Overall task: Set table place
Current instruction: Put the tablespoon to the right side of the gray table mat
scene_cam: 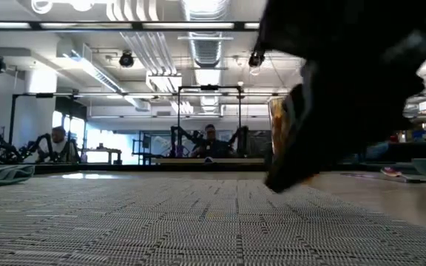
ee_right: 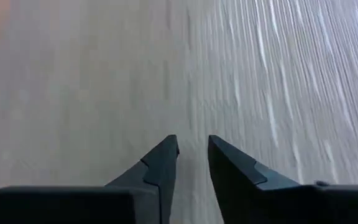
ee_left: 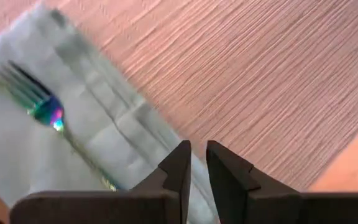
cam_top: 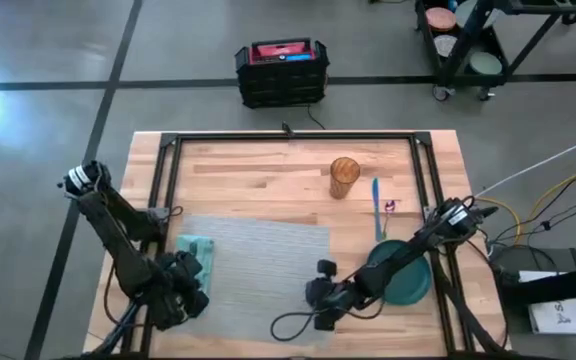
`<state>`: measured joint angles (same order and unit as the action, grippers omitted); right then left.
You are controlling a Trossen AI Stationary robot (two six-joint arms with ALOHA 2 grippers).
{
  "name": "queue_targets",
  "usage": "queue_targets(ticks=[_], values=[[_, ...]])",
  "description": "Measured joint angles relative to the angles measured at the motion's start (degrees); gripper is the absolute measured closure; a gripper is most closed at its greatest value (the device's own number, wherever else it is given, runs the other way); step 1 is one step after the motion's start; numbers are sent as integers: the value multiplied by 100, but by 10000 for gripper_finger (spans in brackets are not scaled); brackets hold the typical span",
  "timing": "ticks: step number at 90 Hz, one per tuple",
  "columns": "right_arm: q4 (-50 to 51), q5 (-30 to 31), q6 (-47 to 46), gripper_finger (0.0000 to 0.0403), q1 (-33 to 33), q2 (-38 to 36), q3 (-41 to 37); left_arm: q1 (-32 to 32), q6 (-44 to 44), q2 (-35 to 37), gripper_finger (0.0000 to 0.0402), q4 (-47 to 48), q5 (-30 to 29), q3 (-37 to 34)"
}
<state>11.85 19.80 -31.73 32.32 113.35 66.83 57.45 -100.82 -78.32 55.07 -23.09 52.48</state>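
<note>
- Left gripper [ee_left: 197, 163] low over placemat's [cam_top: 258, 270] left edge, fingers narrowly parted, beside napkin [cam_top: 196, 258] bearing fork [ee_left: 42, 106].
- Right gripper [ee_right: 192, 157] at placemat's right edge, narrow gap, holding nothing.

The desk [cam_top: 258, 170] is light, warm wood in long planks, edged by a black metal frame. The placemat [cam_top: 258, 270] is grey with a fine woven ribbing. The napkin [cam_top: 196, 252] is pale teal, and the fork [ee_left: 42, 109] on it shimmers rainbow: green, blue, violet. The plate [cam_top: 413, 285] is dark green, the cup [cam_top: 344, 177] amber-orange. Both end effectors are matte black.
</note>
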Motion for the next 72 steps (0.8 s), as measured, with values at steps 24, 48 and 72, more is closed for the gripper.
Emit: queue_targets(ticks=[24, 48, 72], values=[[1619, -176, -415, 387, 4, -102, 42, 0, 134, -13, 364, -16, -25, 1], [2173, -329, -653, 400, 34, -270, 15, 0, 134, -13, 364, -55, -41, 1], [2883, -528, -1258, 400, 4, -1260, 149, -2, 303, -11, 364, -101, -63, -1]])
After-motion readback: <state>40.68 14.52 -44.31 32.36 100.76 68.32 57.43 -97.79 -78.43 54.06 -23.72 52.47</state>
